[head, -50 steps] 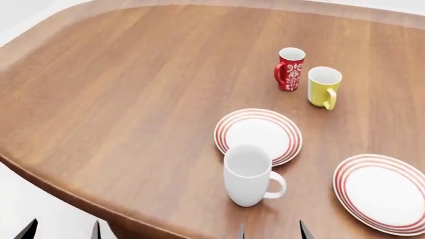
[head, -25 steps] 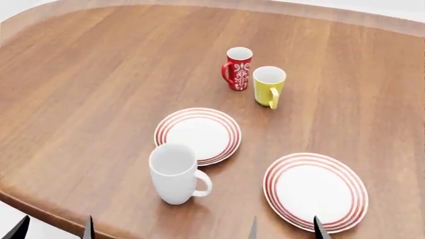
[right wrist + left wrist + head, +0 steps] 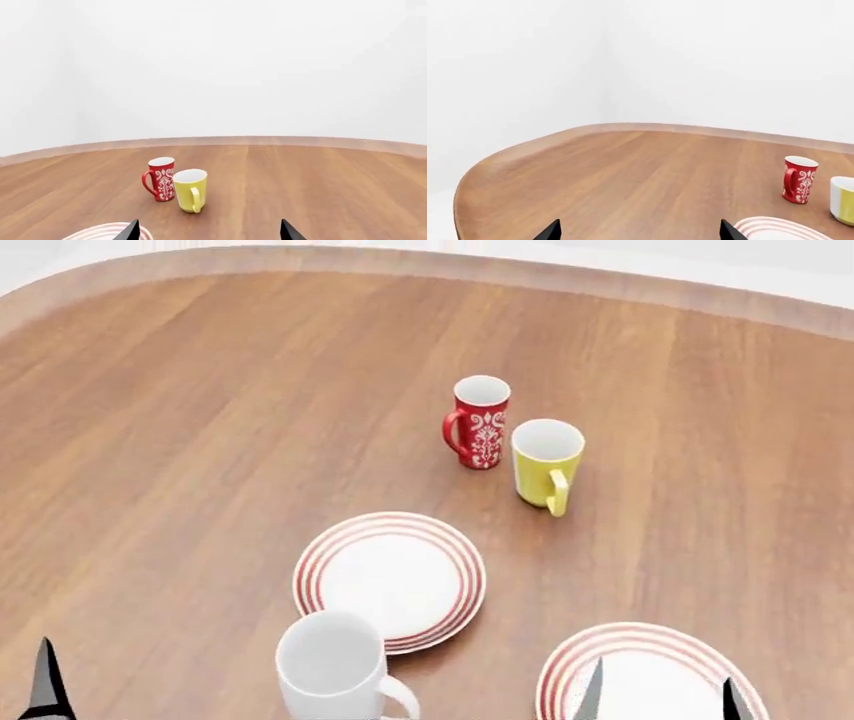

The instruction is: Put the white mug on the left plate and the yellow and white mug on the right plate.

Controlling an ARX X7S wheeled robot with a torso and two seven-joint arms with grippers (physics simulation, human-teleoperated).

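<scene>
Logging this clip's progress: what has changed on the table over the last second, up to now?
Only the view shifted: everything slid left and then down in the head picture. The white mug stands beside the left plate, the yellow and white mug by the red mug. Both claws stay open; nothing was grasped or moved.

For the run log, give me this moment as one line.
white mug: on table, upright, untouched | yellow and white mug: beside red mug | left plate, right plate: bare | left gripper, right gripper: open, holding nothing
</scene>
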